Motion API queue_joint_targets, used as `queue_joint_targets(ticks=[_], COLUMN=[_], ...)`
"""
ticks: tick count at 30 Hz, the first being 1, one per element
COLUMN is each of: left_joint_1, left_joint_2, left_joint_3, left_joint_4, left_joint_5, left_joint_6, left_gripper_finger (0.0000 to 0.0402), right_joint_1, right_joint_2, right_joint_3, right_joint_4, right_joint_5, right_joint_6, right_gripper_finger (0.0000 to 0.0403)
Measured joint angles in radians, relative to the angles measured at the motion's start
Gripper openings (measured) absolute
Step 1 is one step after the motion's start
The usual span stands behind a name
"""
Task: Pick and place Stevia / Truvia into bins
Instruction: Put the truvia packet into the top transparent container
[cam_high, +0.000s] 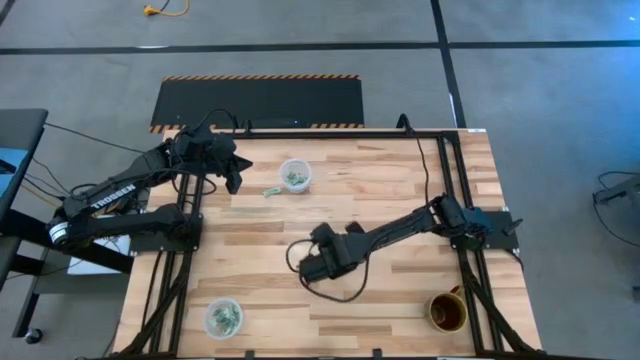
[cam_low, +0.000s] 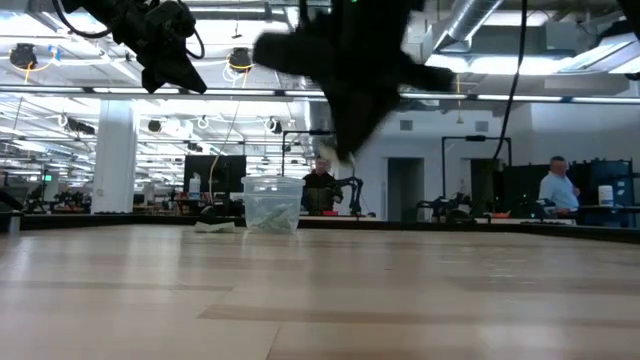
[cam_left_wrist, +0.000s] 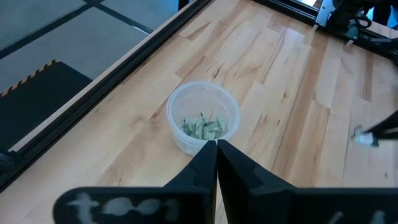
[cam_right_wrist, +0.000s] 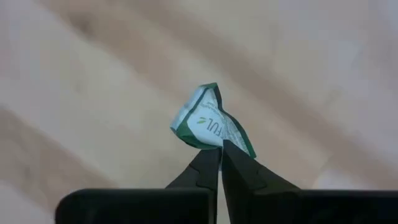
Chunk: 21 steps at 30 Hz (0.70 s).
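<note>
Right wrist view shows the right hand (cam_right_wrist: 219, 151) pinching a crumpled packet (cam_right_wrist: 210, 124).

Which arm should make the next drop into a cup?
Right. The right tool is shut on a packet, held above the table's middle. The left tool is shut and empty, raised to the left of the far cup; one loose packet lies beside it.

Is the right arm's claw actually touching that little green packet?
Touching. The right wrist view shows the right gripper shut on the crumpled sweetener packet, its fingertips pinching the packet's lower edge.
</note>
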Motion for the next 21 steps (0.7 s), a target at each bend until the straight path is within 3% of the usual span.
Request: queue_joint_targets(ticks=[5, 9, 11, 14, 21], left_joint_1=[0.0, 0.0, 0.0, 0.0, 0.0], left_joint_2=[0.0, 0.0, 0.0, 0.0, 0.0], left_joint_3=[0.0, 0.0, 0.0, 0.0, 0.0], left_joint_4=[0.0, 0.0, 0.0, 0.0, 0.0], left_joint_5=[0.0, 0.0, 0.0, 0.0, 0.0], left_joint_6=[0.0, 0.0, 0.0, 0.0, 0.0], left_gripper_finger=[0.0, 0.0, 0.0, 0.0, 0.0], right_joint_1=[-0.065, -0.166, -0.228, -0.323, -0.46], right_joint_2=[-0.002, -0.004, -0.004, -0.004, 0.003], right_joint_3=[0.148, 0.223, 0.229, 0.229, 0.23], right_joint_4=[-0.073, -0.002, 0.095, 0.244, 0.354], right_joint_5=[0.237, 0.292, 0.267, 0.128, -0.088], right_joint_6=[-0.175, -0.397, -0.534, -0.706, -0.849], right_gripper_finger=[0.0002, 0.0001, 0.0001, 0.0001, 0.0001])
